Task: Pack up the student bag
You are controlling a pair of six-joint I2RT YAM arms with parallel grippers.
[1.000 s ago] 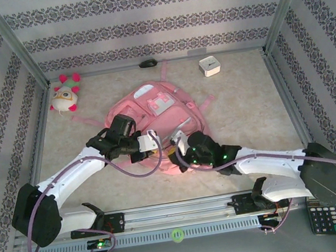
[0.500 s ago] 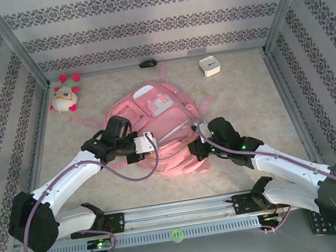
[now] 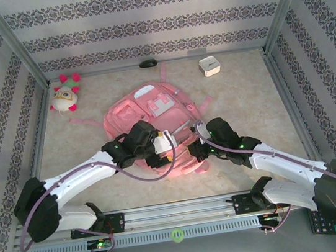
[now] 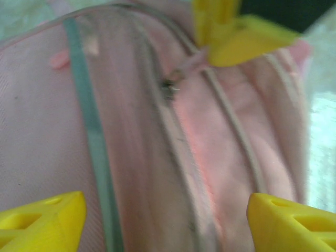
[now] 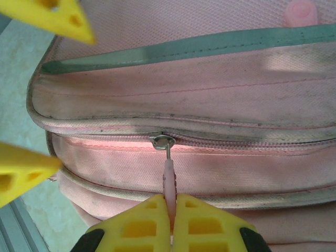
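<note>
Bare table [image 3: 253, 108] lies open right of the bag [image 3: 153, 106] and at lower left. Both arms crowd the bag's lower edge: left gripper [image 3: 166, 157] spread, right gripper [image 3: 193, 150] clamped on the zip pull [image 5: 169, 178]. Plush toy upper left, box [image 3: 210, 66] upper right, and a dark item [image 3: 148, 63] sits top middle.

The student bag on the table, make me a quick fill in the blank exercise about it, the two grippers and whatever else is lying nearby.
1. The right gripper pinches the zipper pull of the ____ student bag.
2. The left gripper hovers over the bag with its jaws ____.
3. The plush toy lies in the far ____ corner of the table.
Missing words: pink, open, left.
</note>
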